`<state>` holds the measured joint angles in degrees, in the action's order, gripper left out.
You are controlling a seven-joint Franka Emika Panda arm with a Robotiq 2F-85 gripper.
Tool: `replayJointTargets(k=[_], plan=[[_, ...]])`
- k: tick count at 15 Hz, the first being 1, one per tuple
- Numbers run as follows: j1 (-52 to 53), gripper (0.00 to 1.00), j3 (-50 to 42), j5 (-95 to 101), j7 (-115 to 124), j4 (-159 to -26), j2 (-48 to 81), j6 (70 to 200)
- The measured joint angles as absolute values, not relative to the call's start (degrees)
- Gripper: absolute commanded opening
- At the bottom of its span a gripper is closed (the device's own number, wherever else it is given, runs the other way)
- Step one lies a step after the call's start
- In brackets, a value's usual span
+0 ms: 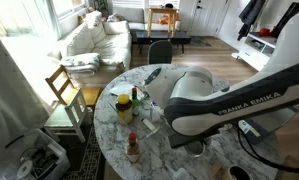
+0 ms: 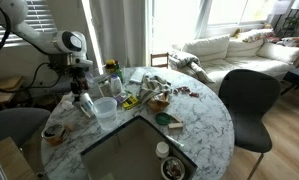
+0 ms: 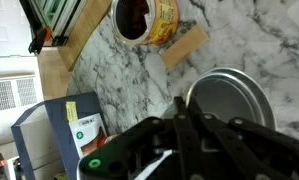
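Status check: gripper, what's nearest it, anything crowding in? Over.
Gripper shut, metal cup most likely held. Cup's rim between the fingertips. Blue box close on the far side, jar and wooden stick just ahead.

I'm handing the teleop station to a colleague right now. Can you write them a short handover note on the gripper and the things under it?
Gripper: fingers shut, low over the white marble table. Something is most likely pinched between them.
Things: the round grey metal cup has its rim between the fingers. The yellow jar with dark contents stands further off, and the blue cardboard carton is on the opposite side.
Done: fingers are closed on the cup's rim.
Left: probably confirm the grip before lifting. Nothing shows as raised off the table.
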<state>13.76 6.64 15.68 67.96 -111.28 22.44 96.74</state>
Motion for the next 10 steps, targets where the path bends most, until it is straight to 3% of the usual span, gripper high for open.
replayJointTargets(k=[6, 10], plan=[[12.52, 0.01, 6.62, 7.31, 62.44, -111.77, 16.32, 96.69], [10.22, 0.01, 6.05, 1.23, 60.34, -117.91, 5.30, 100.53]])
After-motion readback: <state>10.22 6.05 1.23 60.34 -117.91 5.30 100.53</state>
